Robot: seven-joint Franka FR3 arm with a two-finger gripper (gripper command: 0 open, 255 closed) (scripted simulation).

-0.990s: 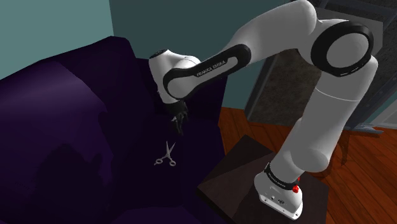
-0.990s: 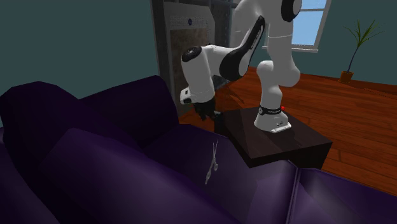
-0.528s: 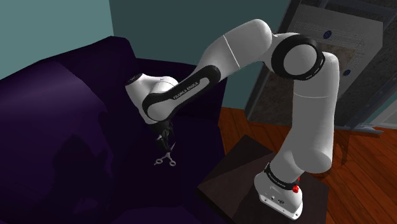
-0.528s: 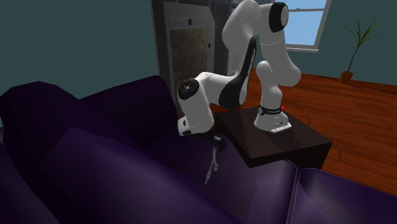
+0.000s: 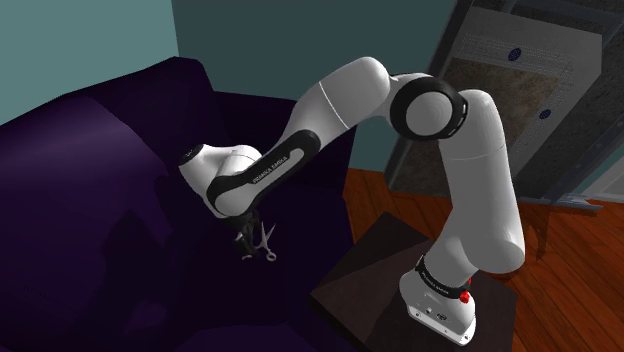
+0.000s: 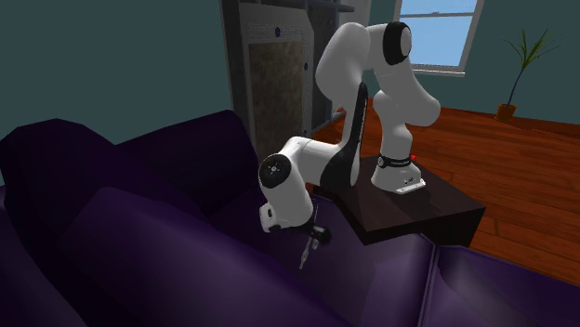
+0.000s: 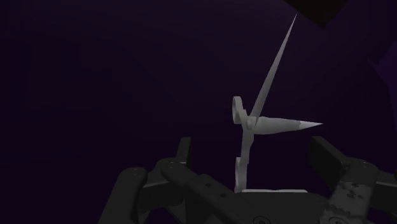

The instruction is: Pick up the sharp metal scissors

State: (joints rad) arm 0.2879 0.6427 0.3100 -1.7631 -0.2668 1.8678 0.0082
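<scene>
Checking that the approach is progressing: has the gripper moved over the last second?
Yes. In the shoulder view the gripper has come down and to the left, to the scissors lying in the same spot on the dark purple sofa.

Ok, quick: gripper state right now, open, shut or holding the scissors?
Gripper: open, its fingers standing apart on either side of the scissors, not clasping them.
</scene>
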